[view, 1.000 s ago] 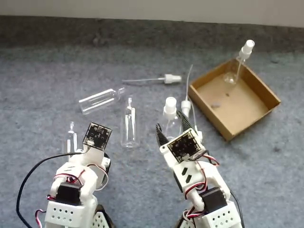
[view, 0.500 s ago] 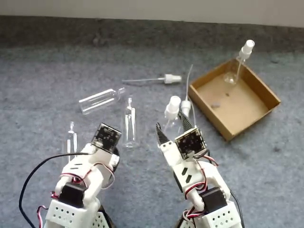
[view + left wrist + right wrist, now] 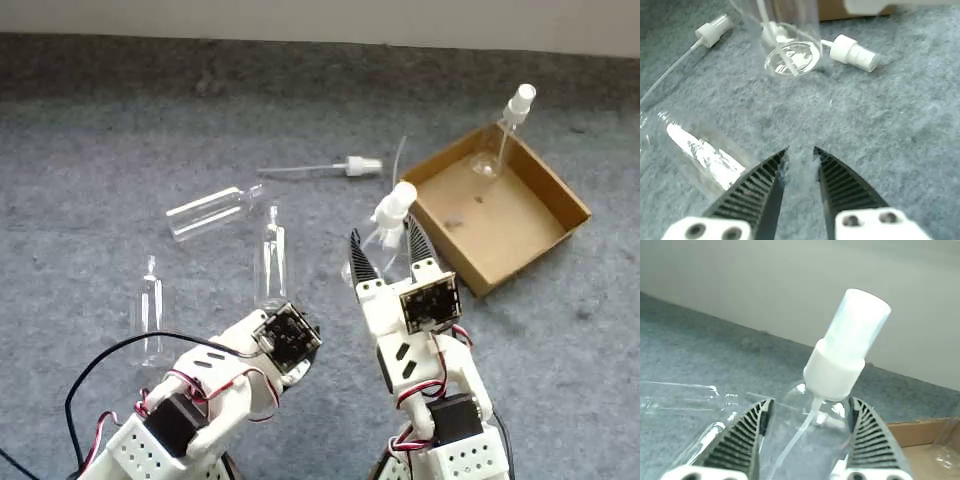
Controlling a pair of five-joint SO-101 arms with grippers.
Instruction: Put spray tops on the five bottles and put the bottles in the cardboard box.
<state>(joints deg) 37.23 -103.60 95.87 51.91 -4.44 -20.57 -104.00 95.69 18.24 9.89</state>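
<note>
1. Brown cardboard box sits on fuzzy grey carpet. One clear capped bottle leans in its far corner, white top up.
2. The right gripper squeezes a second clear bottle just beside the box. This bottle tilts, with its white spray top pointing up toward the box.
3. A topless bottle lies flat, its neck pointing away from the arms.
4. The left gripper hangs low over the carpet. Its black ridged fingers are a little apart and hold nothing.

Room with grey carpet, pale wall
</note>
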